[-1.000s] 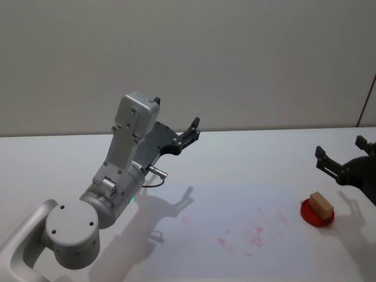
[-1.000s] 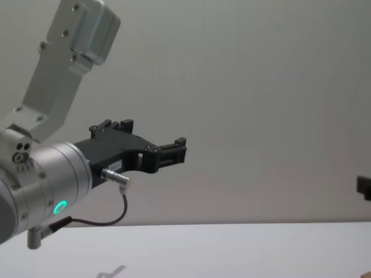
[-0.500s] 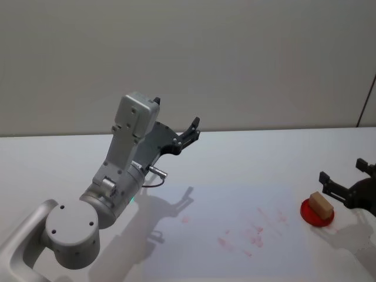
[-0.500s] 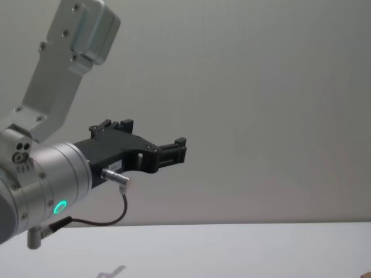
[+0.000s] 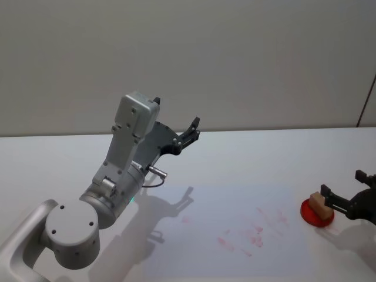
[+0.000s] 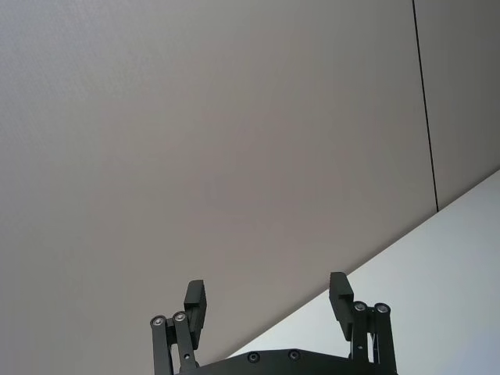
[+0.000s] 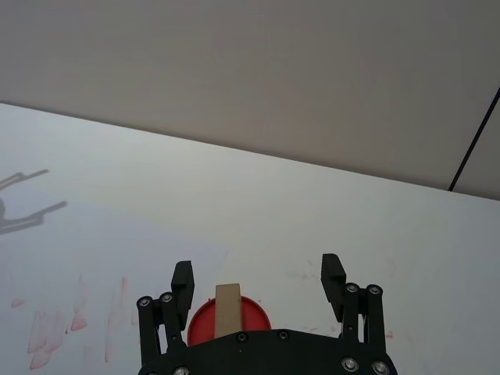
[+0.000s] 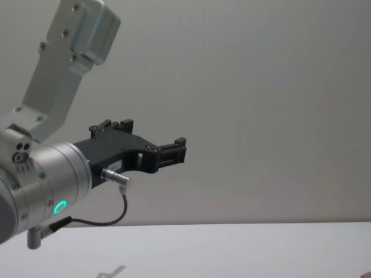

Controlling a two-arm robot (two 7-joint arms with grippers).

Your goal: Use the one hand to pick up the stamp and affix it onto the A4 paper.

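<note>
My right gripper (image 7: pixel 258 283) has dropped at lower right, fingers apart close to the stamp (image 5: pixel 318 201), not yet astride it. My left gripper (image 6: pixel 266 295) idles raised at centre-left, fingers apart.

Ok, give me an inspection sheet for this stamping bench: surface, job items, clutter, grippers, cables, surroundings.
Surface: white table, flat.
Job's things: white A4 paper sheet lying flat, carrying faint red stamp marks; wooden block stamp standing on a round red ink pad, right of the sheet.
Clutter: nothing seen.
Grippers: right gripper open, low, with nothing between its fingers; left gripper open, parked raised on the left.
Cables: thin dark cable looping under the left wrist.
Surroundings: plain grey wall.
</note>
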